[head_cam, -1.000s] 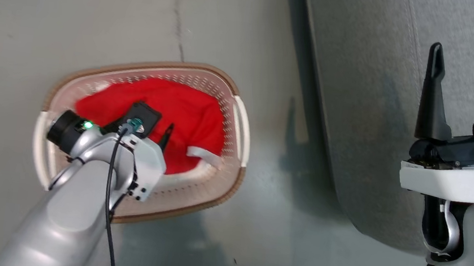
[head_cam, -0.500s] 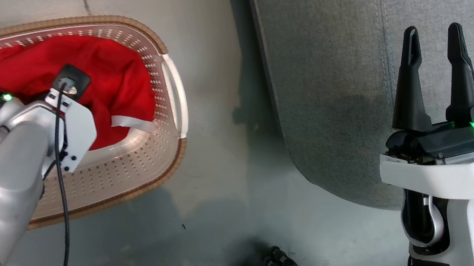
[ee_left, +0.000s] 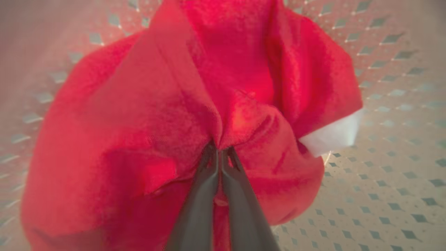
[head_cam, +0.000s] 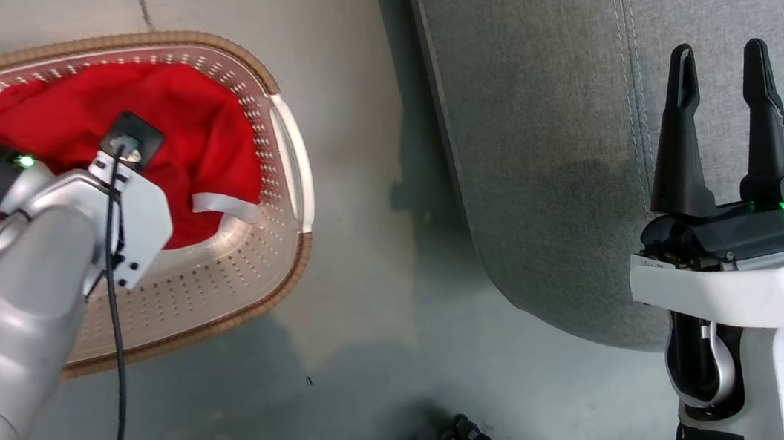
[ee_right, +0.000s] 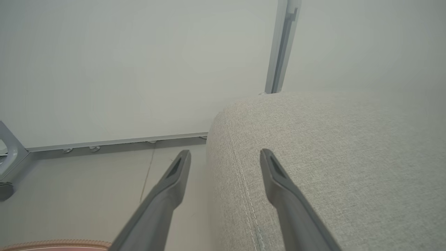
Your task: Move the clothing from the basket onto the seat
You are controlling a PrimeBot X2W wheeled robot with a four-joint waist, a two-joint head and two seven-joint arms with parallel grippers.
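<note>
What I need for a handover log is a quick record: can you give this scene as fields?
clothing: red with white trim, lying in the basket
basket: on the floor, to the left of the seat
seat: grey, no clothing on the part in view
left gripper: shut on a bunched fold of the clothing
right gripper: open, empty, above the seat's edge
progress: nothing on the seat yet

From the head we look down on the basket (head_cam: 233, 55), the seat (head_cam: 542, 156) to its right. Our left wrist camera sits inside the basket, close to the clothing (ee_left: 139, 104). Our right wrist camera looks over the basket's rim along the seat. All share the basket.
</note>
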